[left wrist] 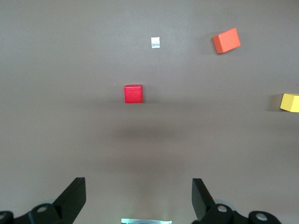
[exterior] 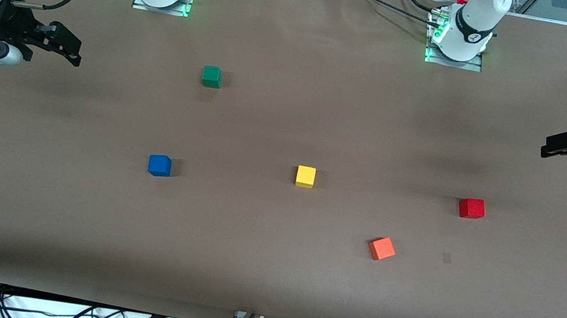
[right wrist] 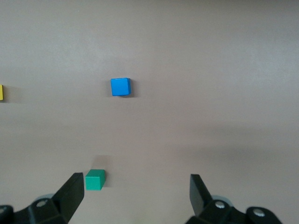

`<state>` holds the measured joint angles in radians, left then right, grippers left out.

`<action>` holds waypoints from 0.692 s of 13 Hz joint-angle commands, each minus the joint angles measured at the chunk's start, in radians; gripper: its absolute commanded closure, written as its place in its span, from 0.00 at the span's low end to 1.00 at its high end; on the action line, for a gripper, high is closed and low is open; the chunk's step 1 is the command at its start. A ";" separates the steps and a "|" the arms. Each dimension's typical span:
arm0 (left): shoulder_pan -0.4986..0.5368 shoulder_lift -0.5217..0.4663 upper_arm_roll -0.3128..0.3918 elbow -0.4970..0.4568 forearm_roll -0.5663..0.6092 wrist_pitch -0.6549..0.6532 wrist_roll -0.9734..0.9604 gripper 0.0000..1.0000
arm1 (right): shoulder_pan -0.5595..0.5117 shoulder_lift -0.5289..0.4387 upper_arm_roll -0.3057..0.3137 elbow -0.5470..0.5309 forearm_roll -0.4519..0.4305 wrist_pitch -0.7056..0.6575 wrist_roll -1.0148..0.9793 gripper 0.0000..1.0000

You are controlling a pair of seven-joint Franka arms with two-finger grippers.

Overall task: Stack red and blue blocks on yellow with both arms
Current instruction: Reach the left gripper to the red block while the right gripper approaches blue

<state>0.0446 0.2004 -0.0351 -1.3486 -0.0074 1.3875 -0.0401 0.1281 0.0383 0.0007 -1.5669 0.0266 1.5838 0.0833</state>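
The yellow cube (exterior: 305, 177) sits mid-table. The blue cube (exterior: 159, 165) lies toward the right arm's end, level with it. The deep red cube (exterior: 472, 208) lies toward the left arm's end. My left gripper (exterior: 548, 146) hangs open and empty in the air at its end of the table. In the left wrist view (left wrist: 139, 186) it is well clear of the red cube (left wrist: 133, 94), with the yellow cube (left wrist: 289, 102) at the edge. My right gripper (exterior: 73, 49) hangs open and empty at its end. In the right wrist view (right wrist: 137, 184) it is apart from the blue cube (right wrist: 120, 87).
An orange-red cube (exterior: 382, 248) lies nearer the front camera than the yellow one, between it and the red cube. A green cube (exterior: 211, 76) sits farther from the camera than the blue cube. A small pale tag (exterior: 446, 257) lies on the brown table (exterior: 266, 270).
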 commanded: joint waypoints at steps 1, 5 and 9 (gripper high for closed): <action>0.005 -0.016 -0.005 -0.023 0.009 0.011 -0.009 0.00 | 0.002 0.008 0.001 0.027 -0.001 -0.014 0.021 0.00; 0.008 0.075 -0.002 -0.006 0.006 0.011 0.002 0.00 | 0.002 0.008 0.001 0.027 -0.001 -0.013 0.021 0.00; 0.006 0.224 0.003 -0.003 0.044 0.169 0.006 0.00 | 0.002 0.008 0.001 0.027 -0.001 -0.013 0.023 0.00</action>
<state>0.0477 0.3558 -0.0310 -1.3681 0.0111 1.4861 -0.0398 0.1281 0.0391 0.0006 -1.5629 0.0266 1.5838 0.0852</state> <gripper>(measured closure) 0.000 0.000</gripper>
